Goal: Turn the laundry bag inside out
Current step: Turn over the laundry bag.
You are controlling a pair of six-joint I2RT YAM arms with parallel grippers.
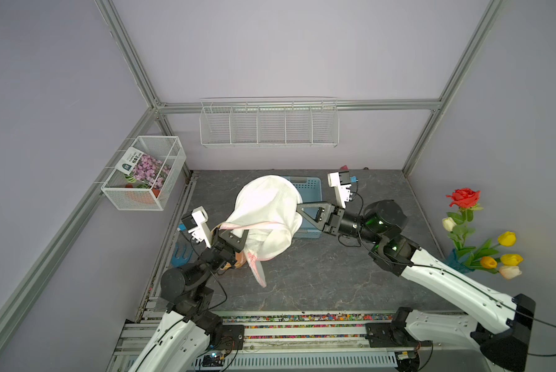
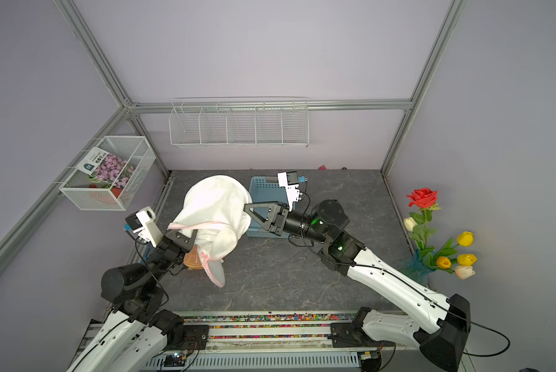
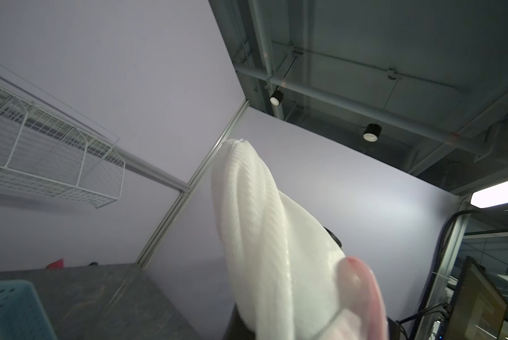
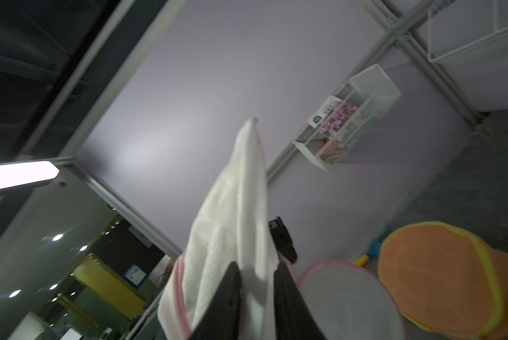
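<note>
The white mesh laundry bag (image 1: 263, 206) (image 2: 215, 203) with pink trim hangs raised above the dark table, stretched between both arms. My left gripper (image 1: 243, 234) (image 2: 189, 233) is at the bag's pink rim on the near left. In the left wrist view its jaws are hidden behind the bag (image 3: 261, 235). My right gripper (image 1: 299, 206) (image 2: 246, 206) reaches the bag from the right. In the right wrist view its black fingers (image 4: 229, 294) stand apart with white fabric (image 4: 235, 206) lying in the gap (image 4: 257, 266). A round pink-rimmed flap (image 1: 257, 270) (image 4: 347, 297) dangles below.
A blue perforated basket (image 1: 309, 186) sits on the table behind the bag. An orange mesh bag (image 4: 435, 276) (image 2: 193, 257) lies under the left arm. A wire basket (image 1: 144, 174) hangs on the left wall and a wire rack (image 1: 268, 125) on the back wall. Artificial flowers (image 1: 482, 238) stand at right.
</note>
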